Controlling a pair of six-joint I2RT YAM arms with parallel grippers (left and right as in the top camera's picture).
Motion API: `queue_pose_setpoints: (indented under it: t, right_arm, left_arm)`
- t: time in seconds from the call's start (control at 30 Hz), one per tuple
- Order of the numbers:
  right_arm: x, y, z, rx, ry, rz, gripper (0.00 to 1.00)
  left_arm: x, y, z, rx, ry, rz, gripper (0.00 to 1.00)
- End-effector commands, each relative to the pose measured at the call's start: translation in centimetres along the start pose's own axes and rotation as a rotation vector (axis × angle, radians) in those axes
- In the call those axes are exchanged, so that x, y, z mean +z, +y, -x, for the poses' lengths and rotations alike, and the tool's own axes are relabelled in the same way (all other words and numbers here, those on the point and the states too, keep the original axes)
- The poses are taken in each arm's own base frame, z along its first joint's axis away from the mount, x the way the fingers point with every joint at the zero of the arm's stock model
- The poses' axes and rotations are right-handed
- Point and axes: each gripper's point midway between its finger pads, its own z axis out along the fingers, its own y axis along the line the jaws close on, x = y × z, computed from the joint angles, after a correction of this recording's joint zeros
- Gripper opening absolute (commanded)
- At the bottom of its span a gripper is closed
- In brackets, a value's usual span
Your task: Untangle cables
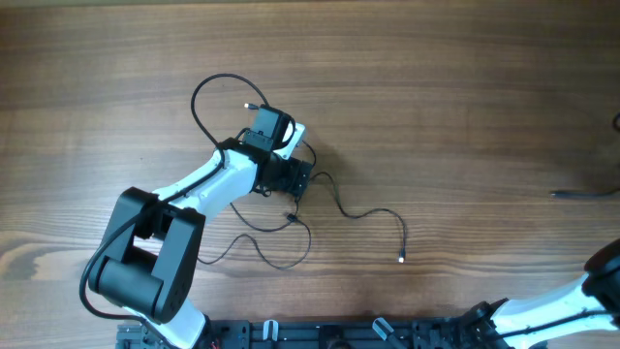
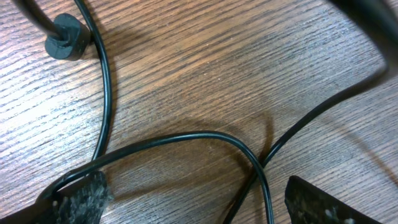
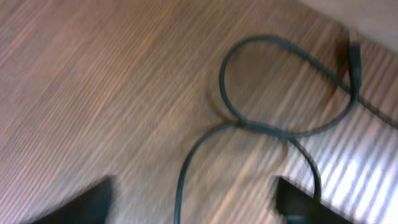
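Note:
The cables (image 1: pixel 291 228) lie as thin black strands in the middle of the table, with a loop at the back (image 1: pixel 205 97) and a plug end at the right (image 1: pixel 402 258). My left gripper (image 1: pixel 298 182) is low over them and open. In the left wrist view its jaws (image 2: pixel 202 199) straddle two crossing strands (image 2: pixel 261 165) with one lying across the left finger. My right gripper (image 3: pixel 196 199) is open over another looped cable (image 3: pixel 280 81), and one strand (image 3: pixel 181 180) runs between its fingers. The right wrist view is blurred.
A dark bead (image 2: pixel 65 37) sits on a thicker cable at the top left of the left wrist view. A separate cable end (image 1: pixel 581 194) lies at the far right edge. My right arm (image 1: pixel 591 291) enters at the bottom right. The table is brown wood.

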Motion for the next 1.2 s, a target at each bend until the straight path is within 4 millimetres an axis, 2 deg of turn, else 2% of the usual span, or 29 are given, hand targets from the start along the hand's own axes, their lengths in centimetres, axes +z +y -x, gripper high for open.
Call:
queue_pose_setpoints:
  t: [0.0, 0.1, 0.2, 0.27, 0.33, 0.43, 0.67, 0.73, 0.87, 1.03, 1.07, 1.1, 1.17]
  right_arm:
    - [-8.1, 0.6, 6.0, 0.041, -0.192, 0.038, 1.00]
    - [-14.1, 1.0, 8.2, 0.082, -0.305, 0.078, 1.00]
    - [-20.0, 2.9, 9.1, 0.069, -0.399, 0.207, 1.00]
    - [-22.9, 4.3, 8.9, 0.052, -0.425, 0.296, 1.00]
    - [-24.2, 4.8, 7.9, 0.104, -0.401, 0.336, 0.99]
    - [-23.7, 5.2, 6.3, 0.140, -0.327, 0.343, 1.00]
    - [-18.7, 5.4, 0.8, 0.166, -0.031, 0.312, 1.00]
    - [-17.7, 6.5, -1.0, 0.174, 0.070, 0.364, 1.00]
    - [-17.0, 9.3, -3.4, 0.165, 0.192, 0.462, 1.00]
    - [-17.1, 13.5, -6.5, 0.056, 0.266, 0.499, 1.00]
    - [-16.8, 13.6, -6.9, 0.053, 0.271, 0.453, 1.00]
    - [-16.3, 12.8, -7.1, 0.080, 0.273, 0.367, 1.00]
    - [-15.1, 8.9, -7.1, 0.184, 0.233, 0.084, 1.00]
  left_arm:
    - [1.9, -1.0, -3.3, -0.040, 0.103, -0.068, 0.96]
    - [1.9, -1.4, -3.2, -0.040, 0.100, -0.092, 1.00]
    - [1.7, -2.9, -3.0, -0.043, 0.094, -0.180, 1.00]
    - [1.5, -3.7, -2.9, -0.044, 0.091, -0.228, 1.00]
    - [1.4, -4.2, -2.8, -0.044, 0.087, -0.256, 1.00]
    - [1.3, -4.4, -2.8, -0.045, 0.089, -0.271, 1.00]
    - [1.2, -4.5, -3.5, -0.051, 0.118, -0.274, 1.00]
    - [1.2, -4.7, -3.4, -0.052, 0.115, -0.286, 1.00]
    - [0.7, -5.6, -2.3, -0.044, 0.073, -0.340, 1.00]
    - [-1.8, -6.7, 0.9, -0.017, -0.024, -0.397, 1.00]
    - [-2.4, -6.7, 1.5, -0.011, -0.044, -0.397, 1.00]
    - [-2.9, -6.8, 2.0, -0.005, -0.062, -0.397, 0.99]
    - [-3.7, -6.9, 2.4, 0.001, -0.084, -0.397, 1.00]
